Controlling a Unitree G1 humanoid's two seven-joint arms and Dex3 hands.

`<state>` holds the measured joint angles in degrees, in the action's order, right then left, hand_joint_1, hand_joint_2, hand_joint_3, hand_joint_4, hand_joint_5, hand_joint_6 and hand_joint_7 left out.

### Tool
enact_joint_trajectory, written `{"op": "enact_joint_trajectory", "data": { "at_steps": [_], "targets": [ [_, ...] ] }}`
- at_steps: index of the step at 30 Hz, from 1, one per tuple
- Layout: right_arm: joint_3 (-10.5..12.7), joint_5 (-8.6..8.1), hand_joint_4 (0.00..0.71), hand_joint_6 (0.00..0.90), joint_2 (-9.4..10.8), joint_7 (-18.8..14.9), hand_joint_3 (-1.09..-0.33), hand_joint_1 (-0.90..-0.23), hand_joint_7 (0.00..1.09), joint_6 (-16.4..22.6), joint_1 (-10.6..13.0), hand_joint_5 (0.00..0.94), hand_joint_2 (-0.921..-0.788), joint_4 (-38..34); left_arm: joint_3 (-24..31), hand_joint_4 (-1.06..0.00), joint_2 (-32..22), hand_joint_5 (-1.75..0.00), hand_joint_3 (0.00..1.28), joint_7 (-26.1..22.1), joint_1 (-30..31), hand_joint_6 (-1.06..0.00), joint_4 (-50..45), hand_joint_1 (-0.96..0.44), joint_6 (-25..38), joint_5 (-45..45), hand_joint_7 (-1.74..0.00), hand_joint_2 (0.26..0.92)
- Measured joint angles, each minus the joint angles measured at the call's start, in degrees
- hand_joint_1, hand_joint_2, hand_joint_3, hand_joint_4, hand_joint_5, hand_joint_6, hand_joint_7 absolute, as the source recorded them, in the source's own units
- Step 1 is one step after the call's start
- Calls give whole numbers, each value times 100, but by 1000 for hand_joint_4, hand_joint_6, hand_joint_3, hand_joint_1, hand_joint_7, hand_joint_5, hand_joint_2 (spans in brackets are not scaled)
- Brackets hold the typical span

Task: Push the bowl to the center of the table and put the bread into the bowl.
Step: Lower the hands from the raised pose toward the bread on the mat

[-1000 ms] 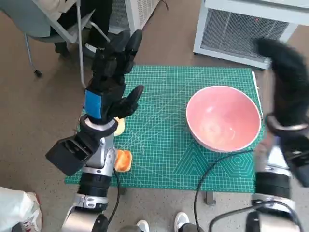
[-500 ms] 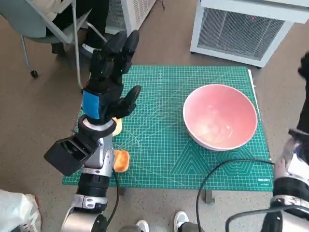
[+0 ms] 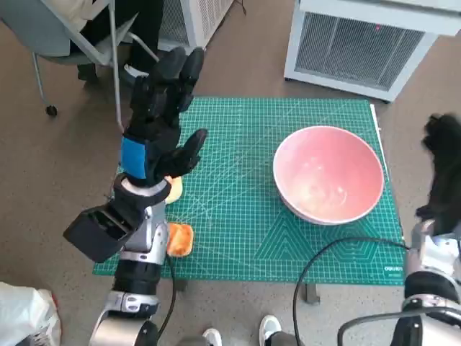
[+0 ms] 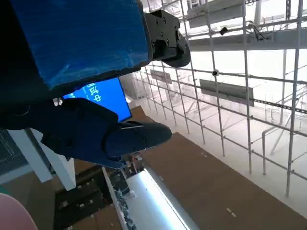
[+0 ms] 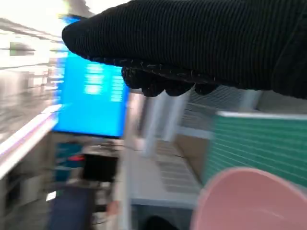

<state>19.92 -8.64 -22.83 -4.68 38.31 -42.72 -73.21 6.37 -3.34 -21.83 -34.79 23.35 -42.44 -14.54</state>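
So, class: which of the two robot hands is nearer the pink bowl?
The gloved right robot hand, beside the pink bowl at the mat's right edge; the blue-taped left robot hand is across the mat.

Bowl [image 3: 328, 174]: pink, round, wide-mouthed; upright and empty.
Bowl position: on the right half of the worktop [image 3: 245, 216], near the right edge, well apart from the bread.
Bread [image 3: 180, 238]: small orange-golden piece, lying flat.
Bread position: at the worktop's near left corner, partly hidden by the left forearm.
Second pale-yellow piece [image 3: 174, 189]: just beyond the bread, mostly hidden.
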Motion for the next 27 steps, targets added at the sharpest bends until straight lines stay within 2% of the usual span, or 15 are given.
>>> {"op": "enact_joint_trajectory", "data": {
  "at_steps": [6,10,20,27],
  "targets": [
    [-23,16,203,217,245,21,-802,-459,146,-524,-72,0,-921,-134,13,-262,-54,-1,400,127,69,-144,-142,-470,28,103,-436,921],
    [-67,117,201,223,398,81,-817,-461,138,-770,-116,0,-921,-174,20,-263,-84,-1,394,227,148,-164,-244,-475,29,151,-401,921],
    [-19,128,206,242,748,77,-849,-455,123,-1067,-199,2,-921,-217,77,-269,-180,-2,391,409,424,-201,-447,-473,31,330,-333,921],
    [-13,184,215,248,971,58,-859,-463,113,-1245,-371,5,-921,-260,107,-274,-283,-1,386,528,606,-250,-675,-479,54,365,-245,921]
  ]
}}
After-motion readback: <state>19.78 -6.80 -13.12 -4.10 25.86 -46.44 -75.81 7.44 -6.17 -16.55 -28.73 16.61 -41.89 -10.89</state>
